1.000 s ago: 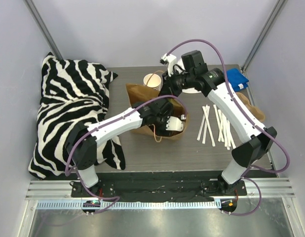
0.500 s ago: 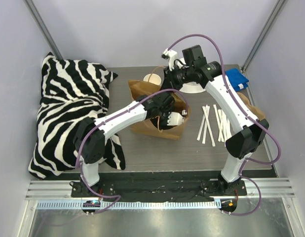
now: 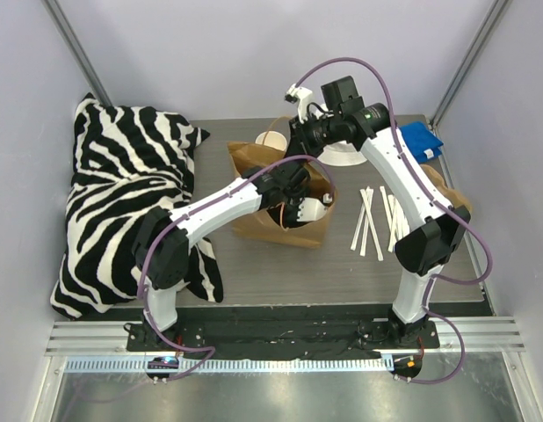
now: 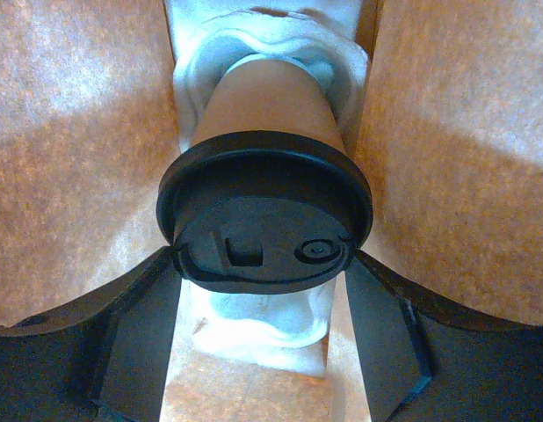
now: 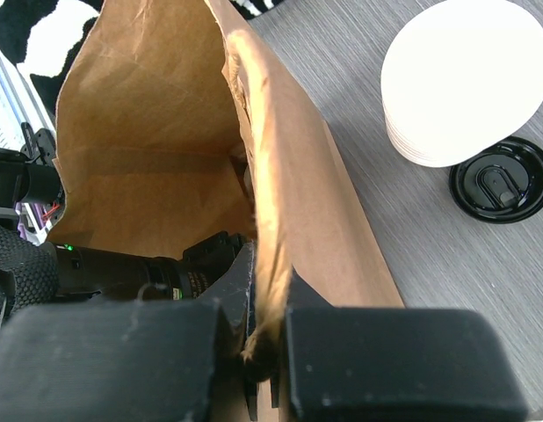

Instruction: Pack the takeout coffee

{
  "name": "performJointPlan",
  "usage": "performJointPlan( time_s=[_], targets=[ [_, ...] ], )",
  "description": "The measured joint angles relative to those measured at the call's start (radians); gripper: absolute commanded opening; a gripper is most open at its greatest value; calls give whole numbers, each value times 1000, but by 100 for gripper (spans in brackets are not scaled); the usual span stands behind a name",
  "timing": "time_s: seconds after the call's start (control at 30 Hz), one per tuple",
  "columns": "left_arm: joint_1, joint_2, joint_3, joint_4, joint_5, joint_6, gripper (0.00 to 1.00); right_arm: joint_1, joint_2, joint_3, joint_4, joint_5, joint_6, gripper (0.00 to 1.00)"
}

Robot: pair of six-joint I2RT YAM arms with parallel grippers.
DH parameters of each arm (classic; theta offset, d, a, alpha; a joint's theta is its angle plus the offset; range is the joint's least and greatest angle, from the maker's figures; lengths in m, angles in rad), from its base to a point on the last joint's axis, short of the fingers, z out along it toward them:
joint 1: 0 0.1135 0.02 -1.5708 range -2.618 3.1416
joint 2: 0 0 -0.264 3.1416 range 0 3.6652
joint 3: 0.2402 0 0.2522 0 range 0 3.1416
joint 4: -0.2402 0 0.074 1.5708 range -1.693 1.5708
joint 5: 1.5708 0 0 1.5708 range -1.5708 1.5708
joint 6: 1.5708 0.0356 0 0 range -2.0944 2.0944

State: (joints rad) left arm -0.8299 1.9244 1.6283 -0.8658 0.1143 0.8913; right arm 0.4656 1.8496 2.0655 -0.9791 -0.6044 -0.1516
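Overhead, both arms met at the brown bag (image 3: 254,224) standing mid-table, but that view hid what either gripper was doing. The left wrist view settled one side: deep inside the bag, the left gripper (image 4: 263,255) grasped the coffee (image 4: 264,211), a finger (image 4: 131,334) pressed to each side of the black lid's rim, the cup's brown body pointing away from the camera into a white moulded cup carrier. Only the right wrist view showed the right gripper (image 5: 258,343) clenched on the bag's top edge, pinching the paper wall between its fingers, with the left arm (image 5: 122,272) dark inside the open mouth. It also caught a white stack (image 5: 465,79) of round things, cups or lids I could not tell, and a loose black lid (image 5: 500,183) touching it on the table; from above, the right arm covered the black lid. The top view gave the rest: pale sticks (image 3: 381,220) scattered to the right, something blue (image 3: 423,139) in the far right corner, and a zebra pillow (image 3: 131,193) filling the left side. The table (image 3: 342,281) was grey wood-grain, boxed in by plain pale walls, with a metal rail (image 3: 280,338) along the near edge where the arms were bolted.
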Motion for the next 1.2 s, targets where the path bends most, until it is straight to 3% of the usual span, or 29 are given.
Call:
performJointPlan(
  time_s=[0.1,0.33,0.87,1.03,1.1,1.2],
  targets=[
    [3,-1,3,-1,6,1,12,0,5,7,-2,-1,-3,1],
    [10,-16,21,-14,25,-3,47,-2,9,11,-3,0,-14,1],
    [10,-21,34,-21,40,-35,69,-2,23,57,-42,-4,-63,1],
    [4,-21,52,-42,43,-53,83,-2,23,59,-44,-8,-82,1],
    [3,-21,60,-52,50,-57,98,-3,23,59,-49,-7,-90,1],
    [4,-21,79,-63,66,-68,100,-5,23,59,-59,-6,-104,1]
  ],
)
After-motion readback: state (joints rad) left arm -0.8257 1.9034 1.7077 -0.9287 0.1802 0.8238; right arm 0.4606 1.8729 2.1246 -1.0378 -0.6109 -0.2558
